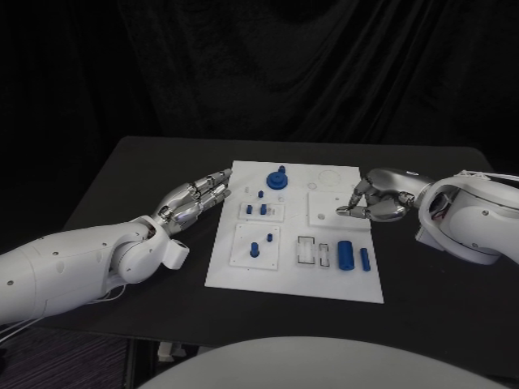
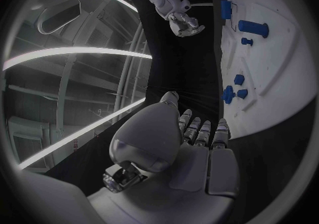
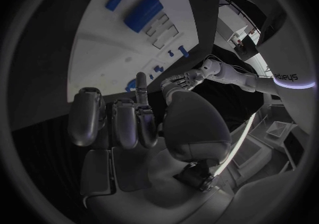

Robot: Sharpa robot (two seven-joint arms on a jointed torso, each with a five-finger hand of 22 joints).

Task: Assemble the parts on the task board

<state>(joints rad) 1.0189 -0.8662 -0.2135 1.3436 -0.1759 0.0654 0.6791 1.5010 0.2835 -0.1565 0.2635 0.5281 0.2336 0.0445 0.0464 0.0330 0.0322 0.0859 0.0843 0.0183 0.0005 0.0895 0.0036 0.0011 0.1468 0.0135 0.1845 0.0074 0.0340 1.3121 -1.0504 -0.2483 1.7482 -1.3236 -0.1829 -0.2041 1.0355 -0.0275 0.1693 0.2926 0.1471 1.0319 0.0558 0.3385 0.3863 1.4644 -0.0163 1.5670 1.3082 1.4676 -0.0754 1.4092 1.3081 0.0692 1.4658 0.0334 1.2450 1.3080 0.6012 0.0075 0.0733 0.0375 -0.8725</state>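
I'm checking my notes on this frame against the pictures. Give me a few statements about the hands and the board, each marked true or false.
1. The left hand holds a blue part. False: it holds nothing, fingers extended beside the task board.
2. The right hand is at the board's right edge, fingers curled. True.
3. A blue gear-shaped part sits near the board's far edge. True.
4. The large blue cylinder lies on the black table. False: it lies on the board.

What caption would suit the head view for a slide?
Two hands, left and right, flank a white board carrying blue parts.
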